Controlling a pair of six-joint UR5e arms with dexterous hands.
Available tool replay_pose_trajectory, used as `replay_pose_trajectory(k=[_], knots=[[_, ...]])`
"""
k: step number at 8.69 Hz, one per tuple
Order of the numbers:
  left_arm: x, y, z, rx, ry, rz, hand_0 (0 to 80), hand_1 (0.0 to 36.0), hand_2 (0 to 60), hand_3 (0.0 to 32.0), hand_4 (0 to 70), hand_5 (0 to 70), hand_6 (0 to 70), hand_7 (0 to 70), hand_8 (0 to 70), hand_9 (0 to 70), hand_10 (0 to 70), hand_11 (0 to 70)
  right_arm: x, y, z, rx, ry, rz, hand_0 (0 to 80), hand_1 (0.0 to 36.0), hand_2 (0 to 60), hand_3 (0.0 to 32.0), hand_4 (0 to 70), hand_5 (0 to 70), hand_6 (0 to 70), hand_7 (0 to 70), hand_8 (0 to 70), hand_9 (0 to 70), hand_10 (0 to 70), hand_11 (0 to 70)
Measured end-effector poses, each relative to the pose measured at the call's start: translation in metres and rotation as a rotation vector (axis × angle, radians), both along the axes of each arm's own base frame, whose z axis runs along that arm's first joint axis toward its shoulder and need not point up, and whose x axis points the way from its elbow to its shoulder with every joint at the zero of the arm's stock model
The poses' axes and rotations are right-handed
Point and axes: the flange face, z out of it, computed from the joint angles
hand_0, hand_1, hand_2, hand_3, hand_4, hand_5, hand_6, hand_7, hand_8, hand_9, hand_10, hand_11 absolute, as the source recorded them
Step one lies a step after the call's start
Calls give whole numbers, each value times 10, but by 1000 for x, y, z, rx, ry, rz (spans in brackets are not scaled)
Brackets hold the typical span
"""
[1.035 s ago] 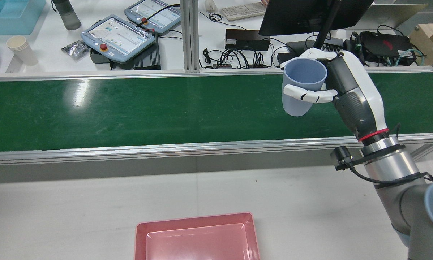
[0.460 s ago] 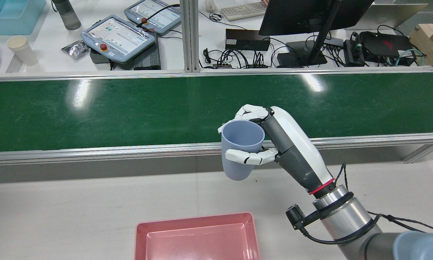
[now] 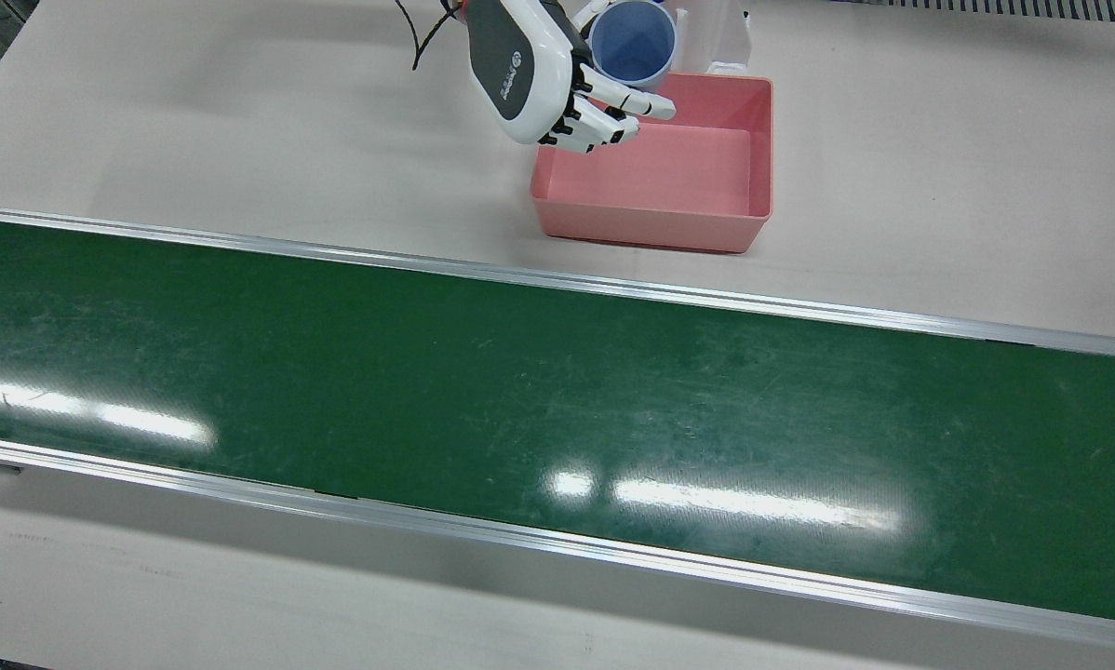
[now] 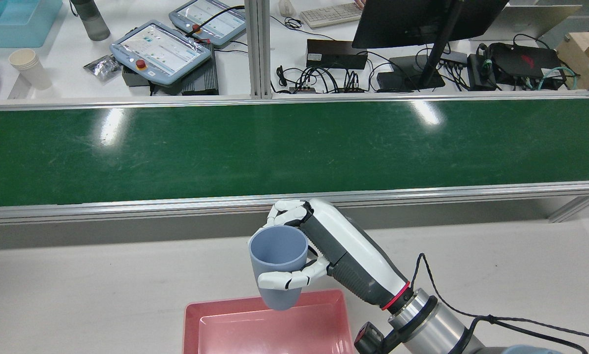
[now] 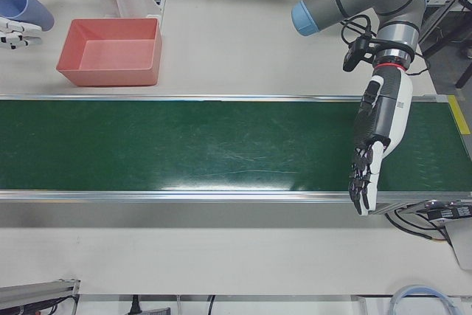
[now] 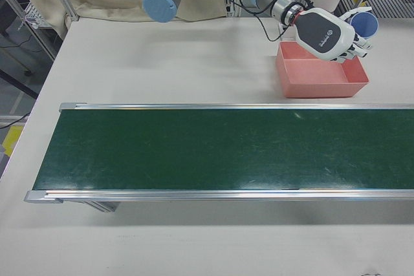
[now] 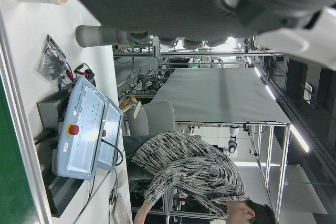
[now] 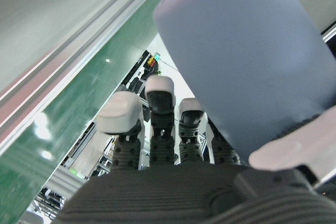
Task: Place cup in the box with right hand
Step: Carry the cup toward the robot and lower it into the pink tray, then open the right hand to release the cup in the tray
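Right hand fingers around cup

Matt plastic cup, smooth pink plastic box, glossy green belt.

white-and-grey right hand, red wrist ring, black cable

Cup: pale blue-grey, held in white & dark-grey right robot hand. Box just below robot hand: pink. Belt beyond it: dark green w/ silver rails. Desk: off-white.
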Motion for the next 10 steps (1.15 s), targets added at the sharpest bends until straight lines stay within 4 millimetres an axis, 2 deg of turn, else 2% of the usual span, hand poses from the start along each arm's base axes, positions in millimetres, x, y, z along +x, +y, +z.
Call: replay_pose_trajectory(k=[1, 2, 3, 4, 5, 7, 8, 9, 10], knots=[[0, 0, 0, 0, 0, 0, 0, 0, 0, 0, 0, 0, 0, 0, 0, 0, 0, 0, -15, 21, -4, 22, 18, -41, 135, 37, 494, 0, 532, 114, 393, 700, 678, 700, 684, 700], [0, 0, 0, -1, 0, 1, 0, 0, 0, 0, 0, 0, 0, 0, 0, 0, 0, 0, -24, 38, -4, 36, 39, -71, 344, 22, 74, 0, 141, 87, 234, 700, 449, 700, 428, 602], [0, 0, 0, -1, 0, 1, 0, 0, 0, 0, 0, 0, 0, 0, 0, 0, 0, 0, -28, 51, 1, 41, 58, -92, 365, 23, 0, 0, 0, 48, 51, 79, 132, 216, 190, 283], [0, 0, 1, -1, 0, 1, 0, 0, 0, 0, 0, 0, 0, 0, 0, 0, 0, 0, -29, 58, 6, 40, 69, -105, 332, 1, 0, 0, 0, 6, 0, 0, 0, 6, 1, 2], [0, 0, 1, -1, 0, 1, 0, 0, 0, 0, 0, 0, 0, 0, 0, 0, 0, 0, -29, 61, 9, 38, 71, -113, 221, 0, 0, 6, 0, 0, 0, 0, 0, 0, 0, 0], [0, 0, 0, -1, 0, 0, 0, 0, 0, 0, 0, 0, 0, 0, 0, 0, 0, 0, -33, 64, 16, 34, 43, -122, 0, 0, 0, 68, 0, 0, 0, 0, 0, 0, 0, 0], [0, 0, 0, 0, 0, 0, 0, 0, 0, 0, 0, 0, 0, 0, 0, 0, 0, 0, -34, 65, 20, 34, 32, -123, 0, 0, 0, 94, 0, 0, 0, 0, 0, 0, 0, 0], [0, 0, 0, 0, 0, 0, 0, 0, 0, 0, 0, 0, 0, 0, 0, 0, 0, 0, -35, 65, 23, 34, 27, -124, 0, 0, 0, 64, 0, 0, 0, 0, 0, 0, 0, 0], [0, 0, 0, 0, 0, 0, 0, 0, 0, 0, 0, 0, 0, 0, 0, 0, 0, 0, -35, 65, 23, 33, 22, -124, 0, 0, 0, 2, 0, 0, 0, 0, 0, 1, 0, 0]])
